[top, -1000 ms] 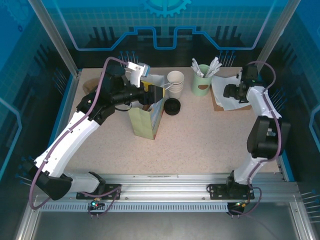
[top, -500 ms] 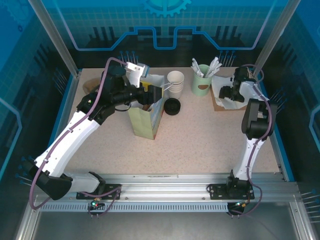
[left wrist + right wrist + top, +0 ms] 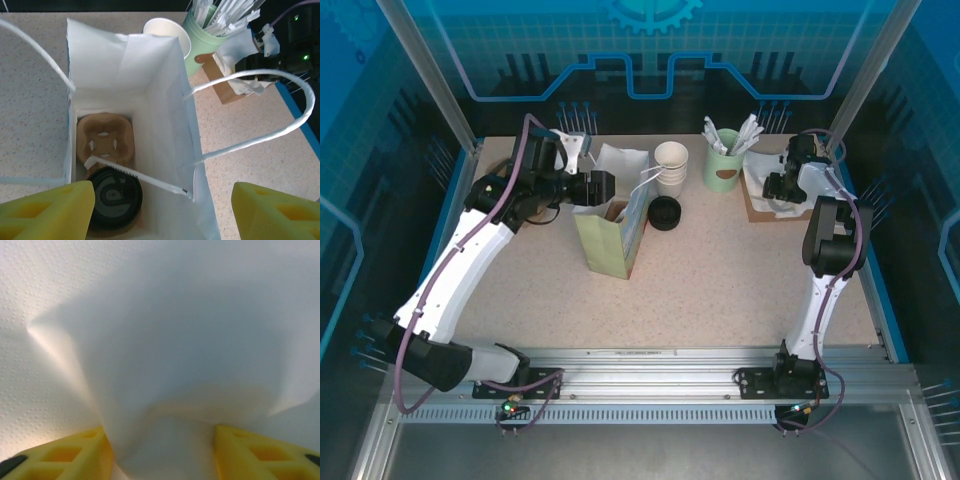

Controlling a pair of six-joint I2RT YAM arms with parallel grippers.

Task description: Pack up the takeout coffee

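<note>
Brown cardboard lines the bottom of the white paper bag (image 3: 125, 65), and the takeout coffee (image 3: 116, 204) sits in the near pocket of that cup carrier (image 3: 105, 142), its black lid facing up. The far pocket is empty. Half a second ago the left hand (image 3: 598, 187) hung over the mouth of the bag. It has since drawn back toward the left and now sits just beside the bag's far-left edge. Its wrist camera looks straight down into the bag between yellow fingers (image 3: 47, 210) spread wide with nothing between them. That retreat suggests the coffee is already delivered, so the main part of the packing looks done.

On the far right of the tabletop (image 3: 720, 280), the right arm has reached forward and down over the last second, its elbow lowered, and its hand (image 3: 782, 185) is pressed down on the white napkin (image 3: 165, 340) pile. A raised fold of paper fills the gap between its fingers (image 3: 60, 455), which have been coming together. Whether they have a firm pinch yet cannot be told. Judging by this, a napkin is the next item meant for the bag.
</note>
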